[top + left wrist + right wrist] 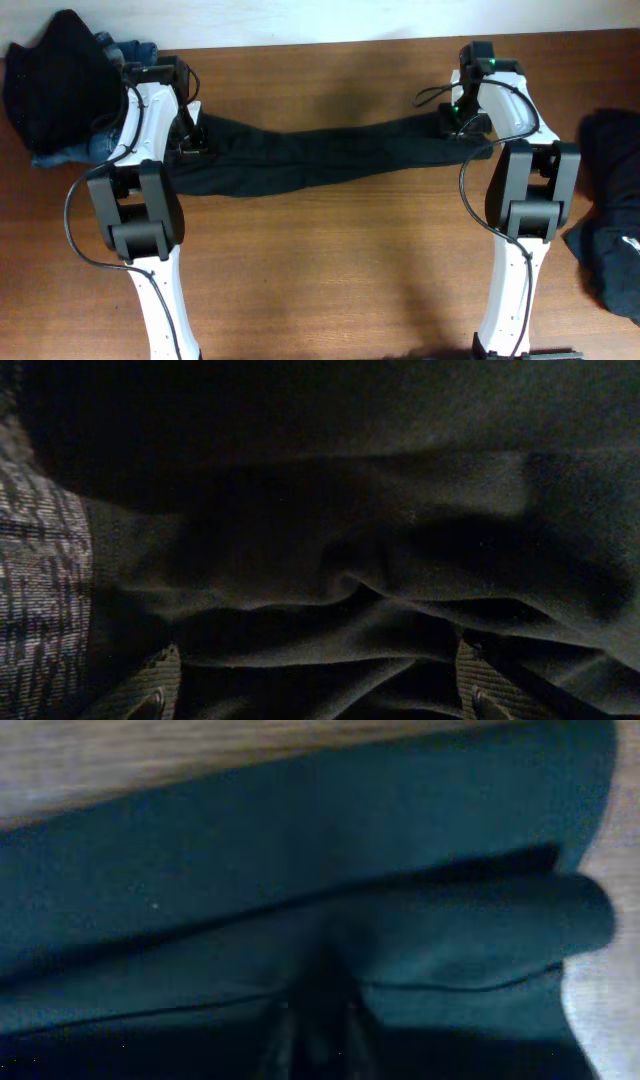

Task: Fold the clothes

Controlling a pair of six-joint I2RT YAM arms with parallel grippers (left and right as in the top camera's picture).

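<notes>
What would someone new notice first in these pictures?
The long black trousers stretched out across the middle of the table catch the eye first. After that come a pile of clothes in the far left corner, black fabric on top of blue denim, and another dark garment at the right edge.

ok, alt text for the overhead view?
A long black garment lies stretched across a wooden table, left gripper at one end, right gripper at the other. A clothes pile sits far left, a dark garment far right.
</notes>
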